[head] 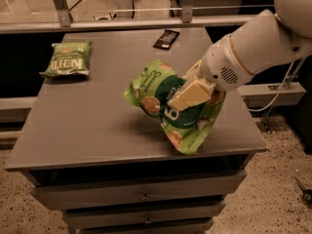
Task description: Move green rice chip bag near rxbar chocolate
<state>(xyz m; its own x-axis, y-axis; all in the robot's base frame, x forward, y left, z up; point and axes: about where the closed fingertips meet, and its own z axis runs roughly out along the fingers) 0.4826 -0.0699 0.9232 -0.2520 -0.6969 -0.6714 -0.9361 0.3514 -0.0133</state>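
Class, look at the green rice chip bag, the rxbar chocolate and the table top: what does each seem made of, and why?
The green rice chip bag, clamped in the gripper over the table's front: probably thin plastic film; sharp creases show. The rxbar chocolate: dark, slightly glossy wrapper, likely film. The table top: matte grey, metal or laminate, unclear which.

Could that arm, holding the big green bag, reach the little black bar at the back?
Probably yes: the gripper grips the green rice chip bag over the table, and only bare table lies between it and the rxbar chocolate.
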